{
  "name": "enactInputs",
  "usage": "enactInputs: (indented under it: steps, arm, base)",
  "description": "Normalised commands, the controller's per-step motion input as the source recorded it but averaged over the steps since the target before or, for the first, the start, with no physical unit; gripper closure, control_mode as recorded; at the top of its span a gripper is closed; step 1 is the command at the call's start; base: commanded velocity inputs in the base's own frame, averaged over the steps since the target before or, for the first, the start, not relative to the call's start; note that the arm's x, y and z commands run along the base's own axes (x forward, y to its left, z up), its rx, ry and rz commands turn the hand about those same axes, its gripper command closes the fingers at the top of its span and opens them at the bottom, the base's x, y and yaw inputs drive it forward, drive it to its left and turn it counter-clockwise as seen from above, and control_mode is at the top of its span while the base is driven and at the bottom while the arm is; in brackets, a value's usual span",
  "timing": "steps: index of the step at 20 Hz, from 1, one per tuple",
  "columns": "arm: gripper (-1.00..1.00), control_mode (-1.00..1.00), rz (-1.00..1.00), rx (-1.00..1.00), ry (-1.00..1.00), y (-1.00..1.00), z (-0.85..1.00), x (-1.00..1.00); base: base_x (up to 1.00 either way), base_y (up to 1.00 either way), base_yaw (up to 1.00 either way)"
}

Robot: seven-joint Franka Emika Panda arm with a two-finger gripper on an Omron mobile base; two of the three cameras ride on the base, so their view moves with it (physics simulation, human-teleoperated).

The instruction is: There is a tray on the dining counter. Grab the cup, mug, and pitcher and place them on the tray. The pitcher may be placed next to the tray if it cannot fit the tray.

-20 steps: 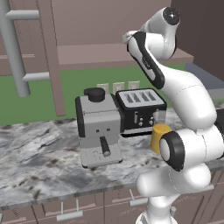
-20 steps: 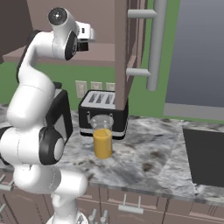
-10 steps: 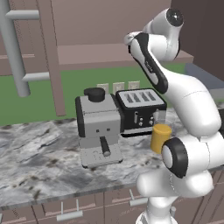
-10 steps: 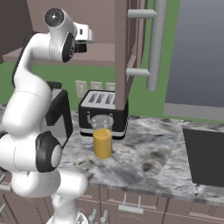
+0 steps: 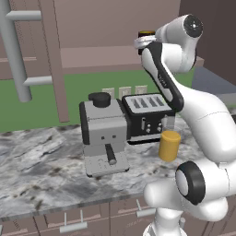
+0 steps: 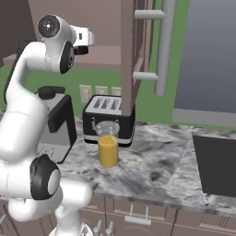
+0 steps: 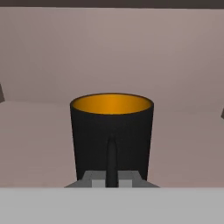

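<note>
left base: gripper [image 5: 144,42] up high w/ mug [image 5: 146,35], pitcher [image 5: 169,145] on counter near toaster [image 5: 146,113]. right base: pitcher [image 6: 109,150] low, right of arm. hand cam: clamped tight on mug [image 7: 112,131] handle, upright, dead ahead.

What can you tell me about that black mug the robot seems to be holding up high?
The mug is small and black outside with a glowing orange inside, smooth like glazed ceramic. It looks empty and stands upright. Its thin side handle faces the hand camera, and the tool is shut on that handle, so the mug hangs in the air rather than resting on anything. In the left base view it shows as a dark shape at the arm's raised end, high above the marbled counter.
</note>
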Motion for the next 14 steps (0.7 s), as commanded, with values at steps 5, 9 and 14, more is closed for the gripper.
enactInputs:
  steps: [5,9,14]
  arm:
    - [1.0,-1.0,0.0,0.0,-0.02,0.0,0.0,-0.54]
    - [1.0,-1.0,0.0,0.0,0.0,-0.08,0.0,-0.67]
    - [1.0,-1.0,0.0,0.0,-0.03,-0.1,0.0,-0.7]
  base:
    - [0.0,0.0,0.0]
    - [0.0,0.0,0.0]
    - [0.0,0.0,0.0]
